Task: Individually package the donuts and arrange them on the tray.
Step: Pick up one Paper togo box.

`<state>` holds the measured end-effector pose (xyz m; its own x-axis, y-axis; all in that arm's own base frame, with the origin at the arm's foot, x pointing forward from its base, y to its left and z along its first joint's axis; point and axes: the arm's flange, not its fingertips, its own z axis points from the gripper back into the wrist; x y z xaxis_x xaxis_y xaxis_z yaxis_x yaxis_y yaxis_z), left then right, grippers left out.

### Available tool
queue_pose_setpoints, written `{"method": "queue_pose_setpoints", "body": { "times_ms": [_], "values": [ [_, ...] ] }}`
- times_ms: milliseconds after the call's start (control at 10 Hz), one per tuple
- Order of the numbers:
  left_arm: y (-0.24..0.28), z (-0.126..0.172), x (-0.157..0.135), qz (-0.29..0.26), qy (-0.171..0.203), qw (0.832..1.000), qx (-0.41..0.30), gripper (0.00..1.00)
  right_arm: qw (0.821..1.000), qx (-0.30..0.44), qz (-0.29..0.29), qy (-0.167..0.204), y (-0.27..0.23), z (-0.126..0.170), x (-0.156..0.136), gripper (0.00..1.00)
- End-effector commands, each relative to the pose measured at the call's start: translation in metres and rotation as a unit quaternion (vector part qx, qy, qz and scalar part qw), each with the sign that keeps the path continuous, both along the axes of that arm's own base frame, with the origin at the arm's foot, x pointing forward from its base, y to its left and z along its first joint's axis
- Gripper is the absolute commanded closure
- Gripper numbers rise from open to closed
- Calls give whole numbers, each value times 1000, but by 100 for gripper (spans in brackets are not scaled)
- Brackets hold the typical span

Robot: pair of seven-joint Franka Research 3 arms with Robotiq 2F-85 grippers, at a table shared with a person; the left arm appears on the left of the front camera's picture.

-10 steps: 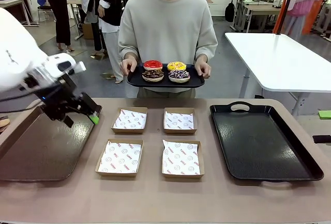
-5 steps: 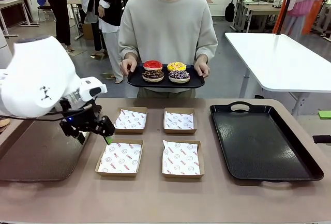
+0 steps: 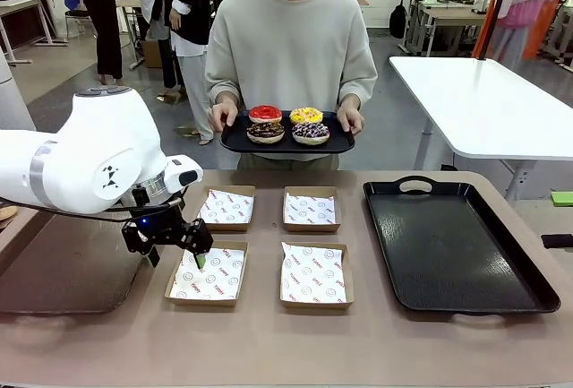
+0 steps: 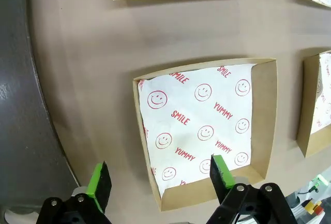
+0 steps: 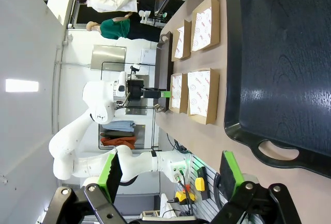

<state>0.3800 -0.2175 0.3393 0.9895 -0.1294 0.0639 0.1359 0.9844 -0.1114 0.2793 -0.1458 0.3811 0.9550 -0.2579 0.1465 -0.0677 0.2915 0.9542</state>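
Left hand (image 4: 159, 176): fingers spread, nothing between them. It hovers low over the near-left box (image 3: 209, 273), straddling one side wall. One green pad (image 4: 99, 181) is over bare tabletop (image 4: 88, 79) and the other is over the printed paper liner (image 4: 199, 123). I cannot tell whether it touches.

Right hand (image 5: 170, 175): also spread and empty, held back at the near end of the large black tray (image 3: 457, 245).

Three more lined boxes (image 3: 311, 209) sit beside the first one, all empty.

The donuts (image 3: 286, 122) (red, yellow, chocolate, purple) are all on a small black tray (image 3: 235, 143) that a person holds above the far edge of the tabletop, well apart from both hands.

Step, as judged: opening stage, nothing packaged yet, and the left hand is lining up on the first box.

Next move calls for either closing on the thin cardboard wall without creasing the liner, or reaching across for a donut with a soft grip once the person's tray comes within range.
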Motion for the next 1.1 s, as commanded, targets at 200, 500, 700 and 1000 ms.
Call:
{"method": "queue_pose_setpoints", "body": {
  "times_ms": [200, 500, 700, 1000],
  "values": [
    [3, 6, -4, -1, -8, 1000, 0, 0, 1000, 1, 1, -3, -1, 1, 0, 0],
    [3, 6, -4, -1, -8, 1000, 0, 0, 1000, 1, 1, -3, -1, 1, 0, 0],
    [-2, 3, 1, 6, 0, 1000, 26, 0, 1000, 1, 1, -3, -1, 1, 0, 0],
    [-16, -5, 13, 13, 8, 998, 61, 0, 1000, 1, 1, -3, -1, 1, 0, 0]
  ]
}}
